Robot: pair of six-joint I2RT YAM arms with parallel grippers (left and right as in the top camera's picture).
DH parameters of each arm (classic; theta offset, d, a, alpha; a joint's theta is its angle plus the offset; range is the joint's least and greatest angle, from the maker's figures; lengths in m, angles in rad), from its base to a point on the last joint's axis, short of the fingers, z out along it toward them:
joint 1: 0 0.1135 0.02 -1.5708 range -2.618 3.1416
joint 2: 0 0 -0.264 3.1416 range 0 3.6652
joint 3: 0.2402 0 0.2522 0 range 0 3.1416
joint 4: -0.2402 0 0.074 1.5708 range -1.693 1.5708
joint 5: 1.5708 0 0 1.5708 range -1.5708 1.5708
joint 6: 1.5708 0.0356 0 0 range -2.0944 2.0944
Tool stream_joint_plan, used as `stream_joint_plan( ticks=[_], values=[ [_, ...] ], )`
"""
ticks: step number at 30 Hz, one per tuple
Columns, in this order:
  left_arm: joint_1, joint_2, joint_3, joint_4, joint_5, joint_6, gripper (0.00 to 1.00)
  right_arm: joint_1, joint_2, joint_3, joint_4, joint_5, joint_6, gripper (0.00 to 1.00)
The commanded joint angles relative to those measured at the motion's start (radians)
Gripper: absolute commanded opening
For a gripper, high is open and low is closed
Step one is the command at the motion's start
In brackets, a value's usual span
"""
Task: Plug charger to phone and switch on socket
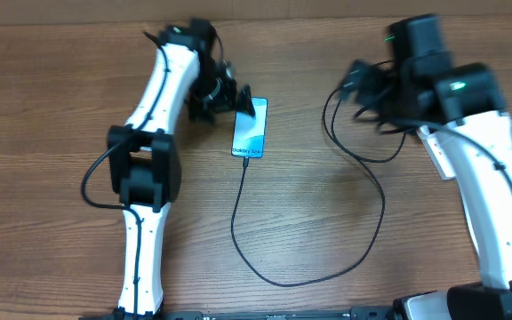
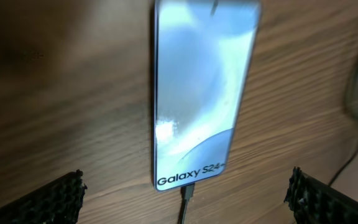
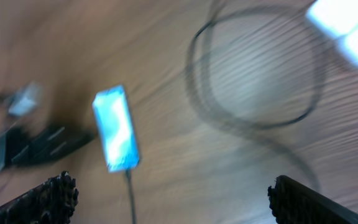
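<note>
The phone point(image 1: 250, 130) lies flat on the wooden table, its light blue screen up and showing "Galaxy S24+" point(image 2: 204, 93). The charger cable point(image 1: 283, 281) has its connector tip point(image 2: 187, 194) in the phone's bottom edge. It loops toward the front and back up to the right arm, where its plug end is hidden. My left gripper point(image 1: 235, 100) is open and empty above the phone's top end point(image 2: 188, 202). My right gripper point(image 1: 367, 89) is open and empty, raised over the cable loop point(image 3: 173, 196). The right wrist view is blurred. The socket does not show clearly.
A blurred white shape point(image 3: 347, 25) sits at the top right of the right wrist view; I cannot tell what it is. The left arm point(image 1: 149, 133) stretches along the left side, the right arm point(image 1: 478, 160) along the right.
</note>
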Motion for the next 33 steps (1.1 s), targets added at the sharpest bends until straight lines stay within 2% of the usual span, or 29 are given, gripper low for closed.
stream_joint_plan(
  ticks=[1, 5, 10, 16, 20, 26, 33],
  values=[
    [0.031, -0.077, 0.173, -0.043, 0.012, 0.0, 1.0, -0.114, -0.016, 0.028, 0.032, 0.016, -0.06, 1.0],
    [0.035, -0.19, 0.291, -0.07, -0.01, 0.001, 1.0, -0.253, -0.016, 0.028, 0.072, 0.032, -0.061, 1.0],
    [0.004, -0.336, 0.296, -0.116, -0.143, 0.001, 1.0, -0.366, -0.003, 0.021, 0.127, 0.202, -0.062, 1.0],
    [-0.042, -0.436, 0.296, -0.177, -0.167, 0.004, 1.0, -0.472, 0.094, 0.007, 0.162, 0.248, -0.107, 1.0],
    [-0.046, -0.496, 0.296, -0.228, -0.201, 0.003, 1.0, -0.52, 0.178, 0.007, 0.156, 0.248, -0.107, 1.0],
    [-0.045, -0.521, 0.292, -0.228, -0.414, -0.071, 0.99, -0.544, 0.226, 0.007, 0.15, 0.249, -0.111, 1.0],
    [-0.045, -0.498, 0.292, -0.228, -0.426, -0.071, 0.99, -0.557, 0.286, -0.015, 0.203, 0.253, -0.222, 1.0]
  ],
)
